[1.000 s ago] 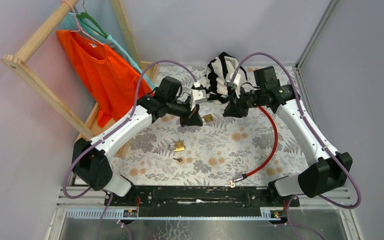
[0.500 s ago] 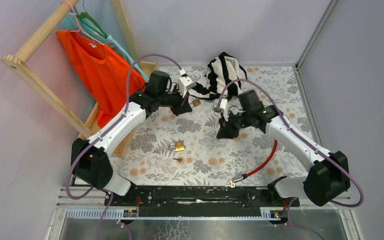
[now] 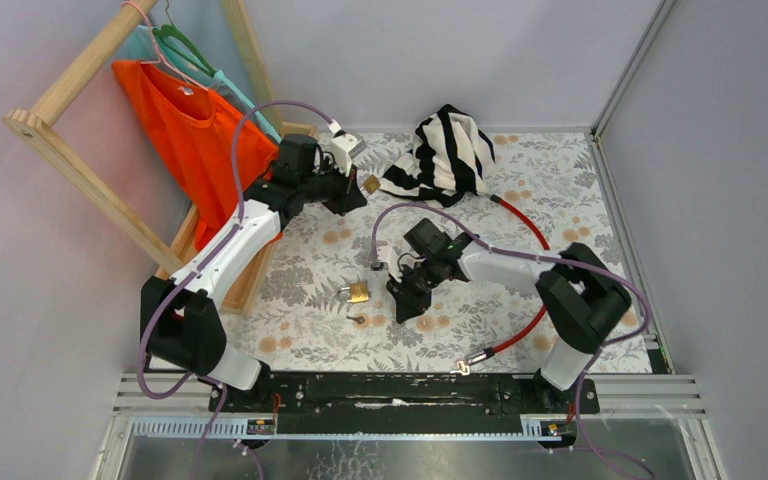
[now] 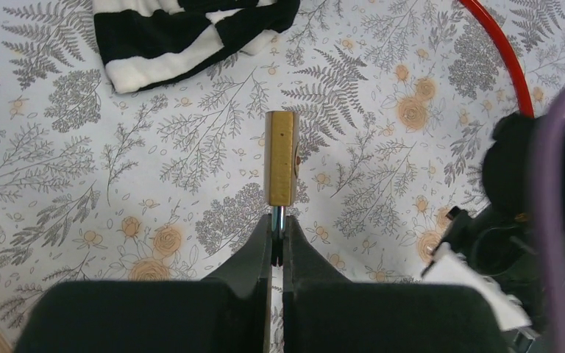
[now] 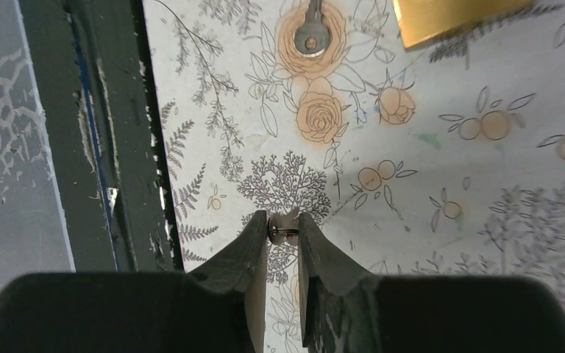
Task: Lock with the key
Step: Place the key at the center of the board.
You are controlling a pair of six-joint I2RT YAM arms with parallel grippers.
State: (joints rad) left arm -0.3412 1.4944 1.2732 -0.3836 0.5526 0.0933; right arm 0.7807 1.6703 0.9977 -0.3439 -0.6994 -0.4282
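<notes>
Over the table (image 3: 560, 180) — left pincer (image 4: 277, 220) grips padlock (image 4: 280, 158); right pincer (image 5: 283, 223) pinches key (image 5: 285, 232)

Our left arm (image 3: 230, 250) ran long toward one o'clock from its base, and the wrist turned so that the left gripper (image 3: 357, 186) pointed at three o'clock. There we had the jaws pressed flat together, pinching a padlock (image 4: 280, 157) by the thin metal at its near end. Our right arm (image 3: 520, 270) was folded tight: the elbow sat stacked over its base, the forearm ran out toward nine o'clock and the wrist tipped downward. The right gripper (image 3: 398, 296) aimed at seven o'clock, its fingers a sliver apart with a small metal piece (image 5: 285, 232) nipped between the tips.
</notes>
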